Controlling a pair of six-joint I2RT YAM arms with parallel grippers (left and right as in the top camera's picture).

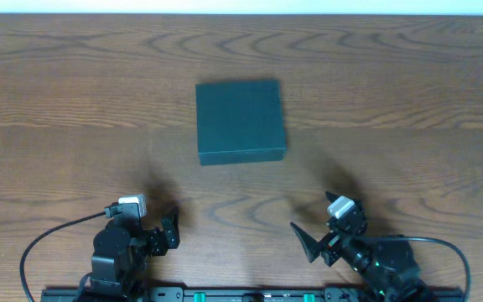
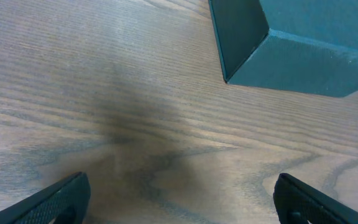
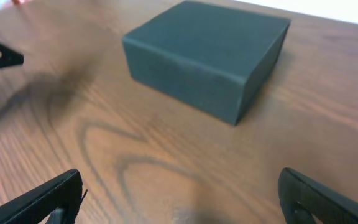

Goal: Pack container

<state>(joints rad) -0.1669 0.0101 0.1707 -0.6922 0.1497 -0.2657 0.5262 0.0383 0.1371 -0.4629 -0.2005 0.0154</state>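
Note:
The container (image 1: 241, 121) is a dark teal-black rectangular box. It lies on its side, open to the left, in the middle of the wooden table. It also shows at the top right of the left wrist view (image 2: 297, 43) and at the top centre of the right wrist view (image 3: 207, 53). My left gripper (image 1: 168, 231) is open and empty near the front edge, left of centre; its fingers frame bare wood (image 2: 179, 199). My right gripper (image 1: 315, 239) is open and empty near the front edge, right of centre (image 3: 179, 199). Both grippers are well short of the container. No snack packs are in view.
The wooden table (image 1: 74, 101) fills the view. Its far edge (image 1: 241, 14) runs along the top. A black cable (image 1: 49, 239) loops from the left arm. The left gripper's fingertip (image 3: 2, 57) shows at the left of the right wrist view.

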